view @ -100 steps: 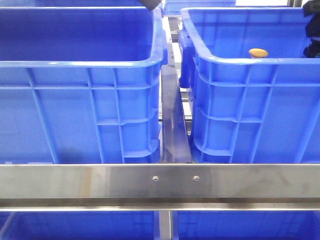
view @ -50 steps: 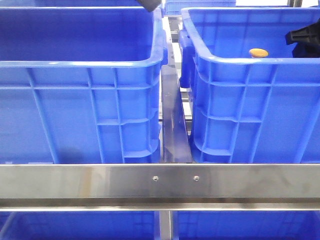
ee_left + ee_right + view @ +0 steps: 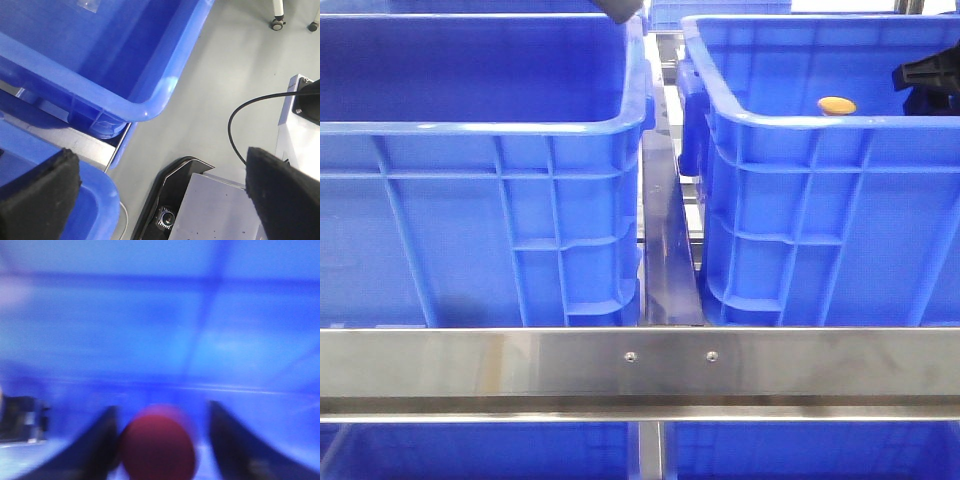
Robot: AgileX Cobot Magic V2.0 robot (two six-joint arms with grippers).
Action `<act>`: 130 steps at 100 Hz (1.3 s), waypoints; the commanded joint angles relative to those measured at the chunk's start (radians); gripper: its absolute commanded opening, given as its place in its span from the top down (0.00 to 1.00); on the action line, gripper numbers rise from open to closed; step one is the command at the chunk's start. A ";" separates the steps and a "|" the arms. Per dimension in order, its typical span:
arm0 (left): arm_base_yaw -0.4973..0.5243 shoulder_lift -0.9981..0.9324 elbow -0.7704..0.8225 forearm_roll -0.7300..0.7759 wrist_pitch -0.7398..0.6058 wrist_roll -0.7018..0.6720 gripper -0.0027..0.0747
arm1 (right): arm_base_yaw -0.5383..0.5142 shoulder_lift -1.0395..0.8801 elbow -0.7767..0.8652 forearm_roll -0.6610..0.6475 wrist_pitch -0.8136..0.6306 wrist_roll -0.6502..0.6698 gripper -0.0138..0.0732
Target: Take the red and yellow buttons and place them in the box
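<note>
Blue crate [image 3: 790, 200] interior, right end effector [image 3: 160, 440] fingers apart around red button [image 3: 157, 450], left end effector [image 3: 160, 200] wide apart, empty

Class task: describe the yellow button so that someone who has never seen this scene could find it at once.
Start with the two big blue crates side by side and take the right-hand crate. Look just over its near rim, right of the middle: the yellow button sits inside. It is the only small, round, orange-yellow thing among all that blue plastic.

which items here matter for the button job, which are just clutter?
Job:
- small round dark red button, between right pincer fingers
- small round yellow-orange button in right blue plastic crate
- left blue plastic crate

Clutter:
- steel front rail
- black cable
</note>
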 commanded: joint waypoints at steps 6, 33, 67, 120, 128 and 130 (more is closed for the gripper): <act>-0.008 -0.041 -0.029 -0.047 -0.015 0.001 0.17 | -0.008 -0.057 -0.035 0.006 -0.032 -0.013 0.19; -0.008 -0.046 -0.029 -0.034 -0.007 0.001 0.17 | -0.008 -0.173 0.007 0.006 0.042 -0.013 0.19; 0.015 -0.090 -0.029 0.121 0.015 -0.072 0.52 | -0.008 -0.474 0.207 0.006 0.068 -0.013 0.52; 0.015 -0.201 0.056 0.427 -0.155 -0.405 0.99 | -0.008 -1.098 0.615 0.012 0.178 0.005 0.91; 0.015 -0.260 0.126 0.427 -0.226 -0.411 0.99 | -0.008 -1.189 0.684 0.012 0.176 0.005 0.91; 0.015 -0.276 0.148 0.427 -0.244 -0.411 0.99 | -0.008 -1.206 0.700 0.013 0.176 0.005 0.91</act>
